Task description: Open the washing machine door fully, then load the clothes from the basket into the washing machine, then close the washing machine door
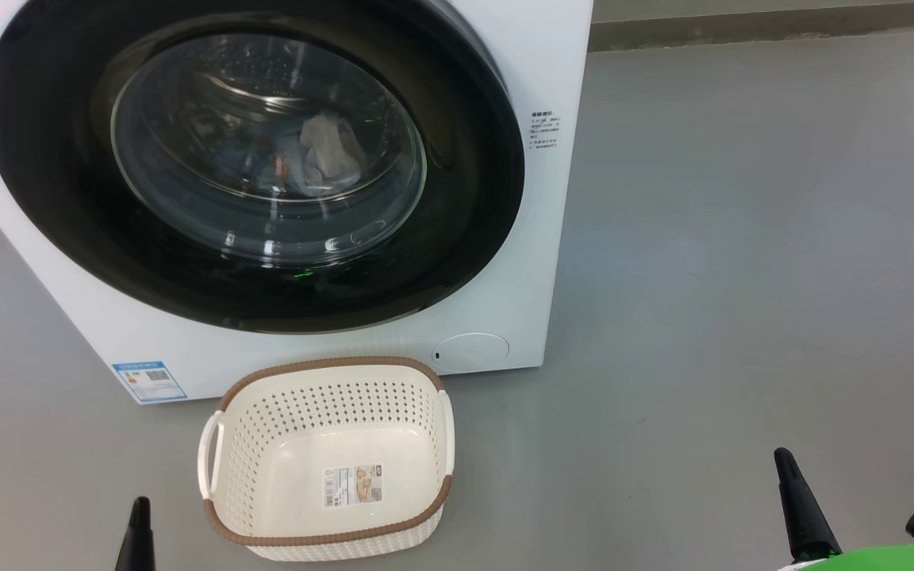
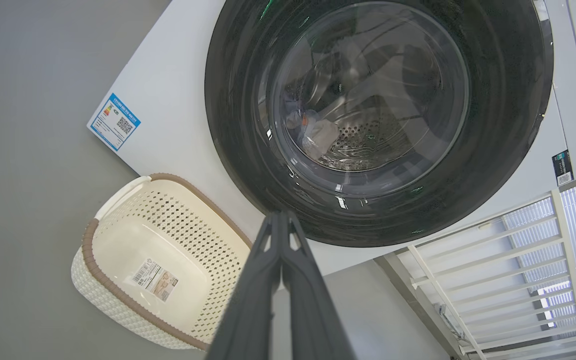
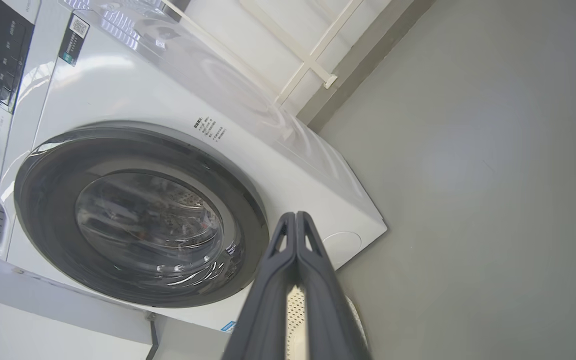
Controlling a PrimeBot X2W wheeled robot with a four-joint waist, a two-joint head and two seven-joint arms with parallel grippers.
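Looking past your left hand, find the basket on the floor just ahead and to its right, holding only a label sticker. Farther ahead, the clothes lie inside the washing machine, behind the closed washing machine door. Left hand and right hand are clenched on nothing.

Set in the front of the washing machine: the washing machine door. Behind it, in the drum: the clothes. On the floor, just before the machine: the basket, label sticker on its bottom. Left of the basket: left gripper. Well apart to its right: right gripper.
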